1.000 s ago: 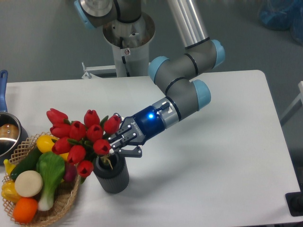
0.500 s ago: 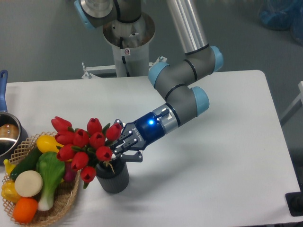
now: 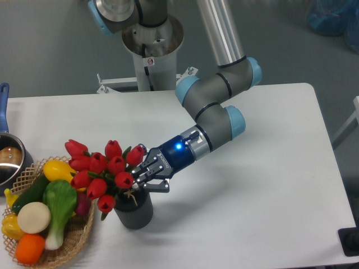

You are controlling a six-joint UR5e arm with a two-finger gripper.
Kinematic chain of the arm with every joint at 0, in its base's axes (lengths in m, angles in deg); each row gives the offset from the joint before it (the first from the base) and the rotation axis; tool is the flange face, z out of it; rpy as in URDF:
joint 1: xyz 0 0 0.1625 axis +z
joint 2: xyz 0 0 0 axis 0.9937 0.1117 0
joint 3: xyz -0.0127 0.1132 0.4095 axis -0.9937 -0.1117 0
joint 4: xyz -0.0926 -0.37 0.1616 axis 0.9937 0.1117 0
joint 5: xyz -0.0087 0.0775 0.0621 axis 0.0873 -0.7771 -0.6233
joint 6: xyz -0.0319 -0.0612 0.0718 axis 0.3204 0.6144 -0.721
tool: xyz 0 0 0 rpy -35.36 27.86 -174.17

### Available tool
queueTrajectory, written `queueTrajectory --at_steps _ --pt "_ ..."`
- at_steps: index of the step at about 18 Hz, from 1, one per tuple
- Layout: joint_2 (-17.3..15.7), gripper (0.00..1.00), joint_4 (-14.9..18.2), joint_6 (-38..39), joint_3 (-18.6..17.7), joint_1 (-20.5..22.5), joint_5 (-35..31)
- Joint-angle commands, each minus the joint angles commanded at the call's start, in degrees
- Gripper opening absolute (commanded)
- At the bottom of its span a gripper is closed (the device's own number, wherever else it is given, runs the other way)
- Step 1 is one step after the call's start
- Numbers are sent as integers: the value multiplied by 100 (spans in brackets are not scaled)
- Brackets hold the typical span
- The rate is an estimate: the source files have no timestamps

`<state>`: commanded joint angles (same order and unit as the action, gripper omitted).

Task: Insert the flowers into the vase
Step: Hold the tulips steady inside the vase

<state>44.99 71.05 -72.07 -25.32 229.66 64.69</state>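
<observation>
White tabletop [image 3: 252, 185] carries a dark grey ribbed cylindrical vase [image 3: 134, 210]. Over its mouth, the black two-finger gripper [image 3: 138, 178] is clamped on the green stems of a bunch of glossy red tulip flowers [image 3: 101, 171], whose heads lean left toward a woven wicker basket [image 3: 78, 238] of toy vegetables. Stem ends are hidden inside the vase mouth.

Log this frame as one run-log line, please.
gripper: shut on flowers | stems in vase mouth | flowers tilted left | release: not yet
</observation>
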Motion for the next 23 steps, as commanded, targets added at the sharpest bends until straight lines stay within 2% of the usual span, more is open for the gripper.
queueTrajectory --at_steps 23 --pt "35 22 0 -220 -123 9 -9"
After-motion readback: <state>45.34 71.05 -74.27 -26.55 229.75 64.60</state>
